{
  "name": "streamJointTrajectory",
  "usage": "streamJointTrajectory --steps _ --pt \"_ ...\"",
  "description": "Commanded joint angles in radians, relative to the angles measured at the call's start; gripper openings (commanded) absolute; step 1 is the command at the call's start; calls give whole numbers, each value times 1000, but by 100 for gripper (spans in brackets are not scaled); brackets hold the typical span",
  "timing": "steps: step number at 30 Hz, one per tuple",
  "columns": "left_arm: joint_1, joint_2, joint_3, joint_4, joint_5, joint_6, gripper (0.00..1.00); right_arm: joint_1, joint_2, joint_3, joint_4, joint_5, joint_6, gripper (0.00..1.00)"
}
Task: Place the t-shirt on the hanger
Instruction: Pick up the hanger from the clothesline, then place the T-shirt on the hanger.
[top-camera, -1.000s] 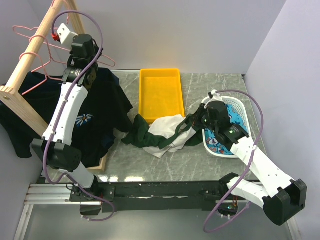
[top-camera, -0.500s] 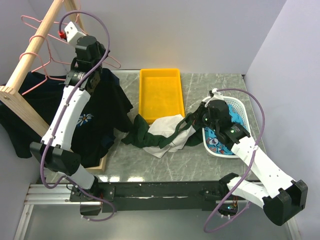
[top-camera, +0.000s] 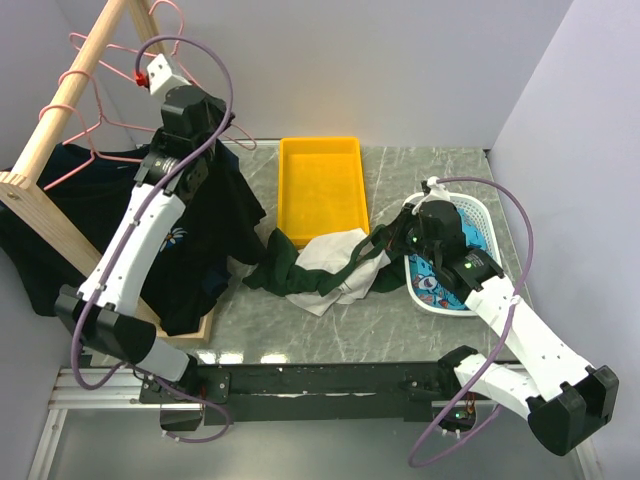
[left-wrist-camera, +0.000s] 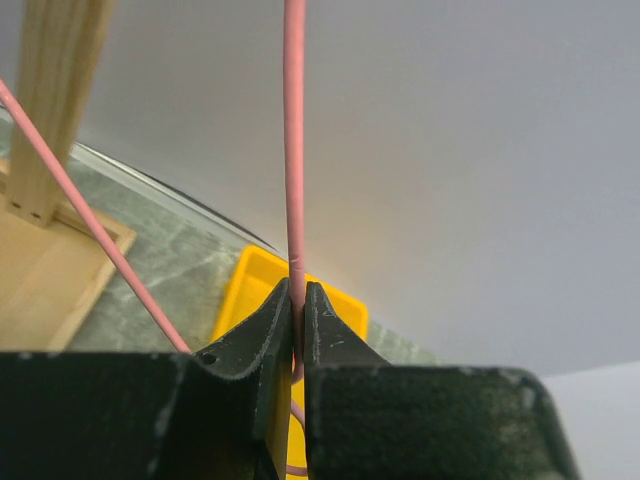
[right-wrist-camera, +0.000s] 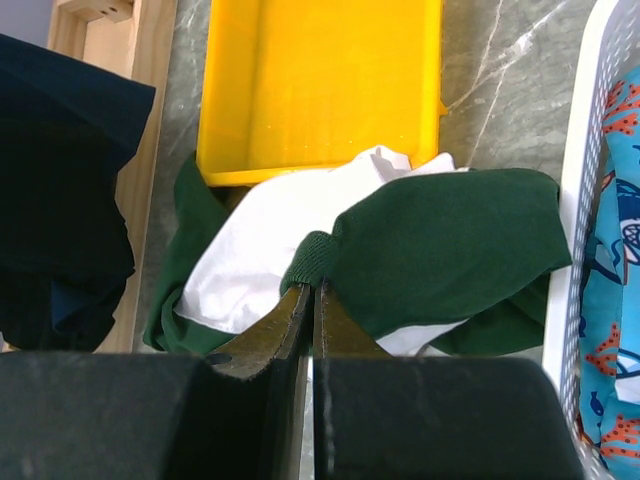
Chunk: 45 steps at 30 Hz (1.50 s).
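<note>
We are holding both pieces, not yet joining them: our left gripper (left-wrist-camera: 297, 300) is pinching the pink hanger (left-wrist-camera: 293, 150) far left, and our right gripper (right-wrist-camera: 312, 300) is pinching the t-shirt (right-wrist-camera: 440, 240) by its green hem.

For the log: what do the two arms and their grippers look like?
The left arm and right arm have white link shells with black joints and bases. A purple cable loops along each. The left gripper and right gripper have black, tapered fingers.
</note>
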Motion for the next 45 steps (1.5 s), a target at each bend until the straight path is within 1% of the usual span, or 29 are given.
streamJointTrajectory --steps 1,7,11,16,18,21,22,24,25,26,28,29,31,33,35,36,38,41,43,45 --pt "-43 -82 -26 85 62 -42 1 -5 -28 36 10 21 -5 8" --pt "-148 -111 -82 118 152 -38 1 -5 -32 23 0 46 -12 7" --pt "-223 -147 -148 141 241 -50 1 -3 -37 16 -1 52 -15 7" --pt "-312 -203 -229 131 362 -44 1 -3 -31 16 -1 57 -29 7" --pt "-360 -254 -270 131 419 -35 1 -5 -29 11 -1 60 -32 7" --pt "-417 -334 -368 112 557 -33 1 -5 -29 3 -3 64 -45 5" --pt "-429 -352 -413 96 650 -29 1 -5 -32 -1 -1 67 -51 5" --pt "-478 -436 -459 33 677 -15 1 -3 -35 -9 2 68 -60 4" --pt "-490 -473 -526 22 695 -15 1 -5 -38 -12 2 68 -74 4" --pt "-500 -545 -560 11 770 -18 1 -3 -40 -15 5 69 -80 4" --pt "-510 -617 -647 -21 839 -36 1 -5 -46 -27 16 71 -101 3" --pt "-524 -683 -671 -30 915 -44 1 -3 -48 -30 29 68 -107 3" --pt "-538 -751 -742 -58 968 -74 1 -5 -48 -40 45 52 -132 2" --pt "-552 -850 -799 -41 1062 -126 1 -2 -46 -49 80 16 -150 2" --pt "-558 -935 -859 -46 1102 -159 1 -2 -43 -49 100 0 -176 1" --pt "-560 -958 -876 -47 1138 -189 1 3 -38 -47 105 -8 -184 1" --pt "-561 -1015 -910 -58 1163 -210 1 6 -28 -34 106 -11 -210 0" --pt "-561 -1059 -953 -69 1201 -243 1 21 -2 -7 100 -3 -236 0" --pt "-561 -1067 -976 -87 1220 -240 1 52 12 6 94 5 -255 0" --pt "-561 -1064 -997 -61 1244 -249 1 81 28 28 91 28 -270 0"
